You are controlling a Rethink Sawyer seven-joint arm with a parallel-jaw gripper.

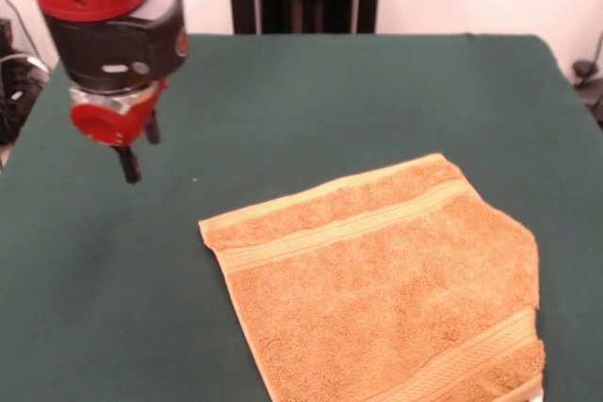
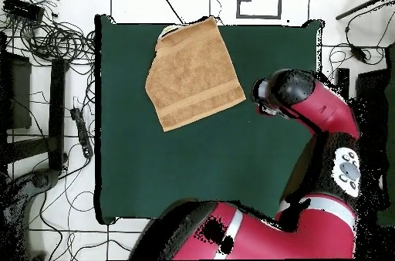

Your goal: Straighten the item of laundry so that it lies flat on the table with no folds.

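Table (image 1: 283,91): spreading dark green.
Towel (image 1: 386,280): overhanging the 6 o'clock edge, 3 o'clock corner folding under.
Gripper (image 1: 137,152): hovering apart at 10 o'clock, open, empty.
Risk: dragging towel off.

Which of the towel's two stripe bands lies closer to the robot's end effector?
The band by the towel's far edge; the other band runs along the near edge, away from the end effector.

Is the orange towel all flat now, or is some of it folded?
Mostly spread flat, not fully: one corner of the towel looks cut off slantwise in both views, likely folded under.
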